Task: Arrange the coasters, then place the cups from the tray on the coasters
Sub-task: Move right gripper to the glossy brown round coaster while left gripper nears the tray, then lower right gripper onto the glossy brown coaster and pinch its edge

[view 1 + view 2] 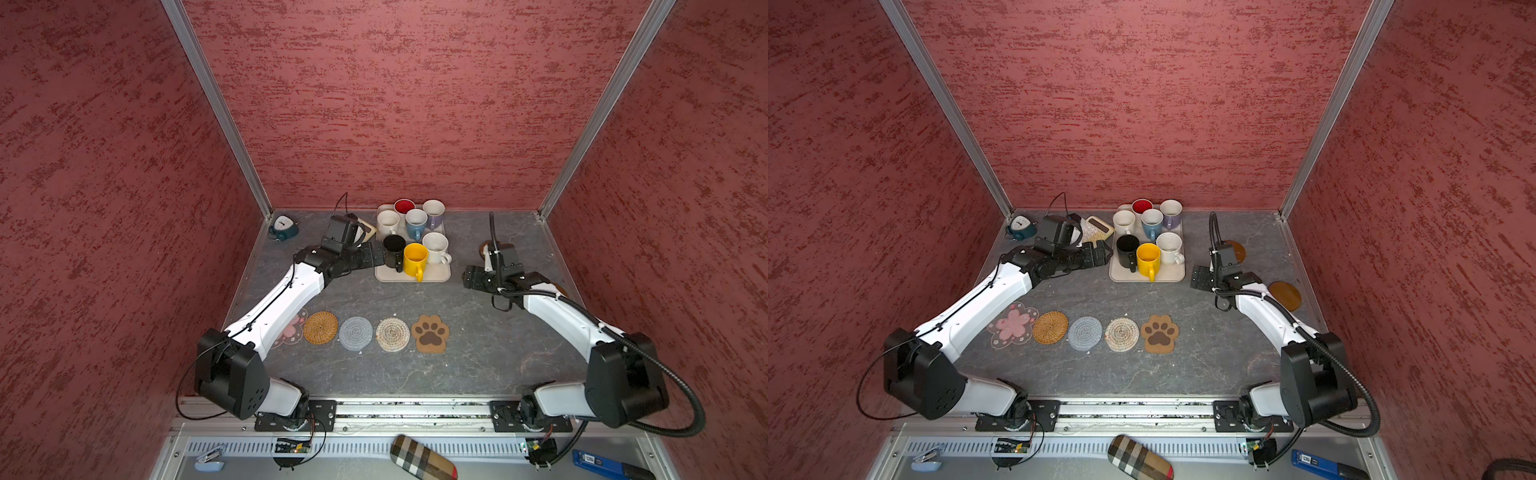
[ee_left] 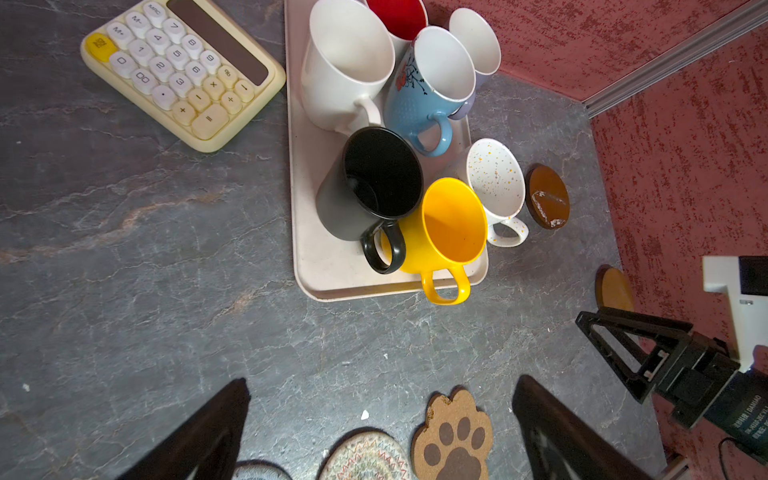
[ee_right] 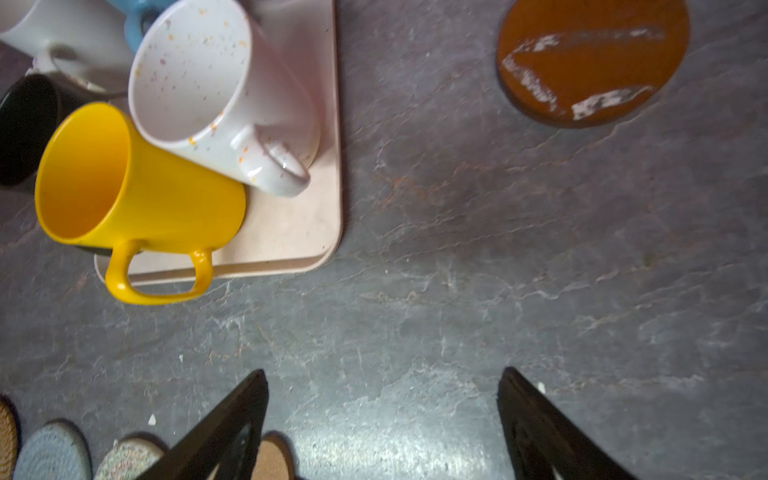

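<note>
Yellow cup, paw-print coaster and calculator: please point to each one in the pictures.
yellow cup [image 2: 446, 232]: left wrist view, on its inside wall.
paw-print coaster [image 1: 430, 337]: in a top view, on the large middle pad.
calculator [image 2: 178, 68]: left wrist view, on its keypad.

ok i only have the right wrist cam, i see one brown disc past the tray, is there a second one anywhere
Observer: Yes. A second brown disc lies on the table close beside the right arm, nearer the front of the table than the first brown disc.
Operator: and how many coasters are lined up in the row
Observer: Five, side by side in front of the tray: pink flower coaster, woven coaster, grey coaster, beige coaster, paw print coaster.
Operator: wheres the left gripper
Observer: The left gripper is open and empty, beside the tray next to the black mug.
</note>
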`<act>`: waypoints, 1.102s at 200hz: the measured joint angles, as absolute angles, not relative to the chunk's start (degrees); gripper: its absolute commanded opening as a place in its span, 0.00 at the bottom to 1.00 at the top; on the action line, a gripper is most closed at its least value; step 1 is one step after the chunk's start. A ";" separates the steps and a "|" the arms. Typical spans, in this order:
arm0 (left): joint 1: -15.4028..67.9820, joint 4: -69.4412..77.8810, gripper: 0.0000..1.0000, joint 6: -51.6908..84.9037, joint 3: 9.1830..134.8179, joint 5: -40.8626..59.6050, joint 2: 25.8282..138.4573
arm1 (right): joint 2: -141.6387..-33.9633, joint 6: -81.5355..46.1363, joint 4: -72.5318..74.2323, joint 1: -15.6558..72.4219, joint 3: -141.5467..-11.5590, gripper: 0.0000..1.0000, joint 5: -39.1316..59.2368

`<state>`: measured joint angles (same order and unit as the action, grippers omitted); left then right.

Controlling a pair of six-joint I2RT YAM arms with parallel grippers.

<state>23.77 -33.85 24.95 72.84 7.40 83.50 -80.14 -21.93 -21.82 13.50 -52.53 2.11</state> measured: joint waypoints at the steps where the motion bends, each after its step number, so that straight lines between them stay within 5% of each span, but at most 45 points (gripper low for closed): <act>1: 23.77 -33.89 1.00 24.95 72.97 7.42 83.68 | -80.18 -21.93 -21.76 13.41 -52.58 0.87 2.11; 220: 25.08 -38.11 0.99 21.17 90.39 5.89 101.14 | -123.72 -20.47 -21.54 0.10 -96.64 0.88 -6.13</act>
<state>25.08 -38.11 21.17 90.39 5.89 101.14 -123.72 -20.47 -21.54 0.10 -96.64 -6.13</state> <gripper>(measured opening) 0.995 0.883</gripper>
